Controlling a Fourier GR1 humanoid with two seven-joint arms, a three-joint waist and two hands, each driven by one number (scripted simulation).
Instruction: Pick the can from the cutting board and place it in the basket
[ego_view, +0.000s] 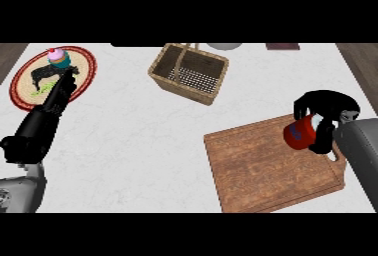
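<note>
Red can (299, 134) sits at the far right corner of your cutting board (266, 170), your right hand (325, 112) curled round it from above so it can lift toward the basket (188, 72), while your left hand (63, 87) lies straight-fingered over the plate (26, 90).

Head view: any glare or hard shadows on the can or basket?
Head view: flat, even light, no glare on the counter; red can half hidden by the right hand, fingers curled round it; the basket interior is shaded dark; the cutting board shows no marked cast shadow.
</note>
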